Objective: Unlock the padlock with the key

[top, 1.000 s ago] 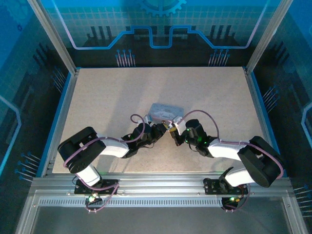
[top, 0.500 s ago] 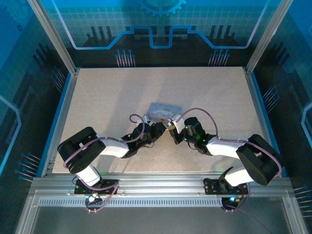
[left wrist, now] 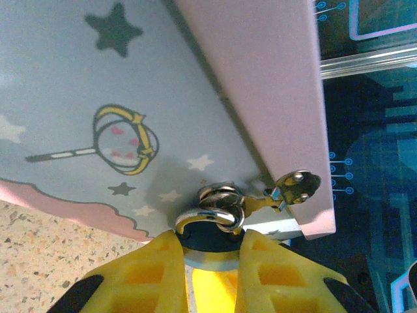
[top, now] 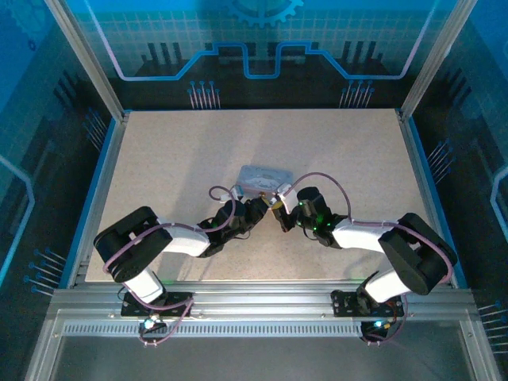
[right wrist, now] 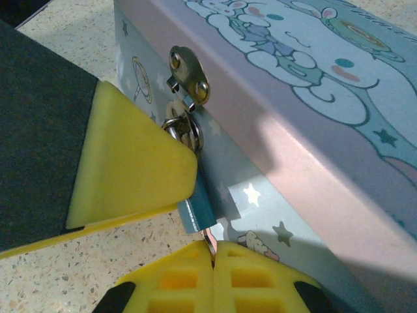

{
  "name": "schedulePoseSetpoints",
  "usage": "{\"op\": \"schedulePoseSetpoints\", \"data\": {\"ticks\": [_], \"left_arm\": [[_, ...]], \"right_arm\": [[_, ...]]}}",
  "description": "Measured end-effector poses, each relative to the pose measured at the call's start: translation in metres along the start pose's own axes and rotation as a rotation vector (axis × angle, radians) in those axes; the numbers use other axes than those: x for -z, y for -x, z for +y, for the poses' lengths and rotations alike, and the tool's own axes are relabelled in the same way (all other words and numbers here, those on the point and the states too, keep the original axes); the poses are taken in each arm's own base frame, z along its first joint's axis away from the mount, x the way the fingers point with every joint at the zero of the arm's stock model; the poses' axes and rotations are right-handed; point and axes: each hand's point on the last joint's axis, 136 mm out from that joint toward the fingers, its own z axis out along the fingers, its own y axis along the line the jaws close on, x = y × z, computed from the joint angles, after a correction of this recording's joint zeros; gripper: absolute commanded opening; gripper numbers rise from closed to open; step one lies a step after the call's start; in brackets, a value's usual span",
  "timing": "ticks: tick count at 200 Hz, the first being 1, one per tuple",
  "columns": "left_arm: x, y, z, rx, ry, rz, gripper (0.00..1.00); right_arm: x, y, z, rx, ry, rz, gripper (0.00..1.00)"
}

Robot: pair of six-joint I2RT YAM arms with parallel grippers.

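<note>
Pinching the padlock (right wrist: 194, 212) on the hasp (right wrist: 189, 75) of the tin (right wrist: 313, 150) with the left gripper (left wrist: 208, 246), squeezing the key (right wrist: 210, 238) at its bottom end in the right gripper (right wrist: 214, 258). Could easily bend or drop that key if twisted off-axis, lol.

A pastel cartoon-lidded tin (top: 262, 176) rests on the speckled table (top: 175, 159).
</note>
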Motion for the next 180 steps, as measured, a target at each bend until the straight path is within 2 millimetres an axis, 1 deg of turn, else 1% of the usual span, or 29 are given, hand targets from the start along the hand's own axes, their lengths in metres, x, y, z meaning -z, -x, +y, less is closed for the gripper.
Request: {"op": "schedulePoseSetpoints", "data": {"ticks": [53,95,130,180], "left_arm": [[-0.004,-0.003,0.004,0.006,-0.003,0.01,0.2],[-0.011,-0.015,0.013,0.023,-0.002,0.053,0.19],[-0.013,-0.024,0.014,0.031,-0.014,0.088,0.2],[-0.014,-0.033,0.016,0.041,-0.017,0.12,0.3]], "right_arm": [[0.0,-0.007,-0.001,-0.064,-0.007,0.026,0.0],[0.003,-0.023,-0.002,-0.16,-0.018,0.079,0.0],[0.01,-0.031,-0.002,-0.219,-0.041,0.108,0.0],[0.017,-0.041,0.001,-0.285,-0.06,0.156,0.0]]}}
